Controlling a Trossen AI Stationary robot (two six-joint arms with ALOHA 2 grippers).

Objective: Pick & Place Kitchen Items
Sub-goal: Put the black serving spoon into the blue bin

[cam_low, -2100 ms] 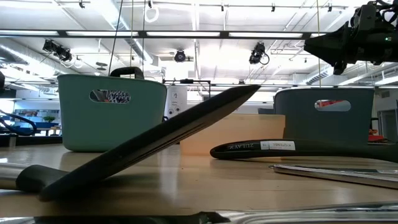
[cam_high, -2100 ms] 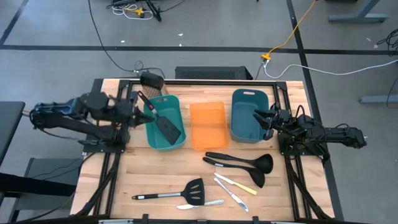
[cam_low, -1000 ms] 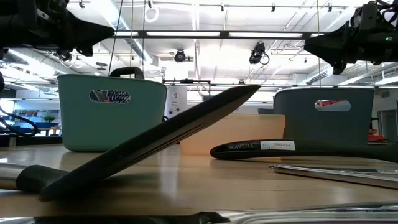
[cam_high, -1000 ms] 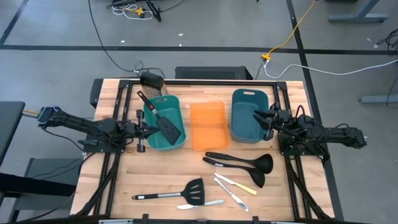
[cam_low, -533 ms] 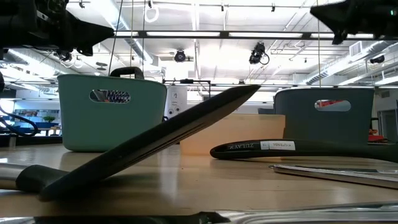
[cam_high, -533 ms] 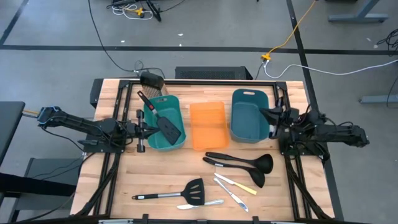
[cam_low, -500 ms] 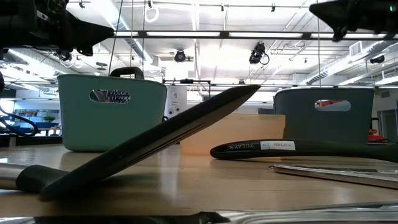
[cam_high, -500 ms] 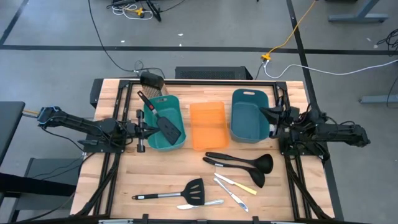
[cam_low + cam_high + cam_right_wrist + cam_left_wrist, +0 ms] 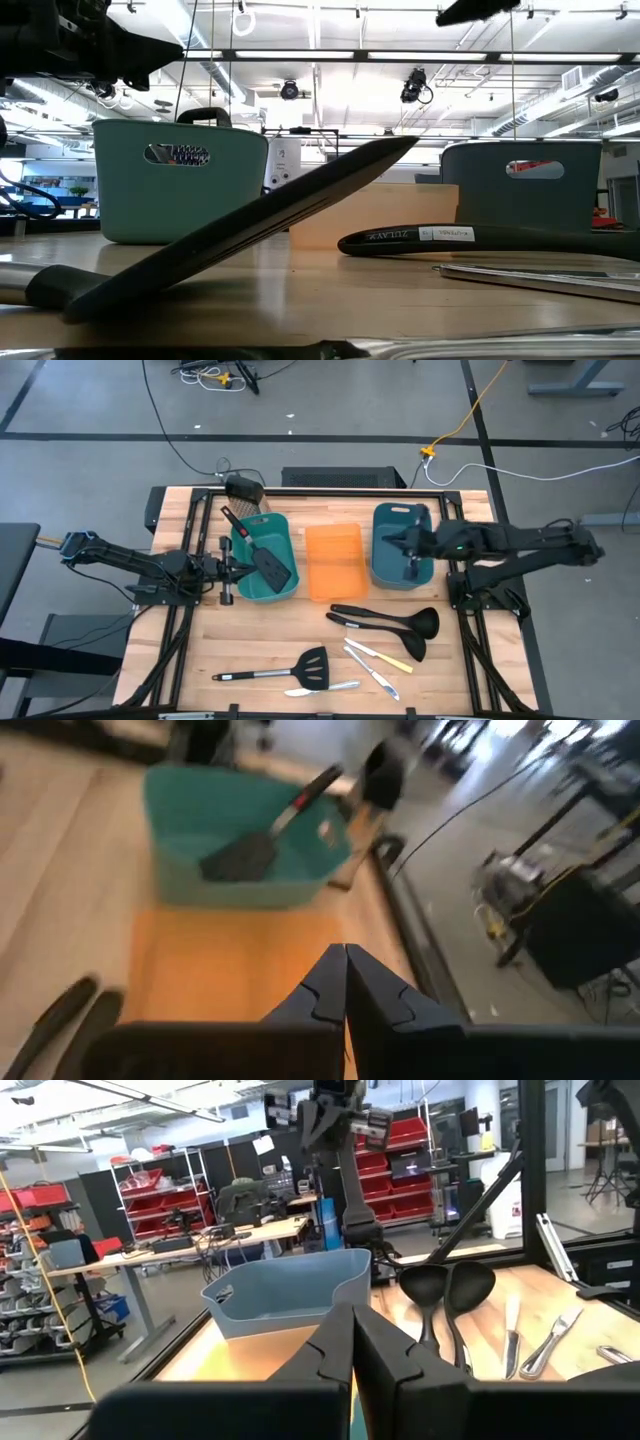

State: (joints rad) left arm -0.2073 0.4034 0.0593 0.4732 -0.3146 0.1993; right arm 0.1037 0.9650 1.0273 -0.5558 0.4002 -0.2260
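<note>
While closed, right fingers (image 9: pixel 398 541) well above ladles (image 9: pixel 400 622).

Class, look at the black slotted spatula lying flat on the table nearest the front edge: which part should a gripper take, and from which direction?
Probably the slim handle, from straight above with the fingers across it. The spatula lies flat, its handle bare wood on both sides, while a silver knife crowds the wide head.

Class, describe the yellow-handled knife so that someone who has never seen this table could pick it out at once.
Start at the wooden table and find the two black ladles lying below the orange bin. Just beneath them is the yellow-handled knife, angled between the ladles and a silver table knife. It is the only utensil with a yellow handle.
</note>
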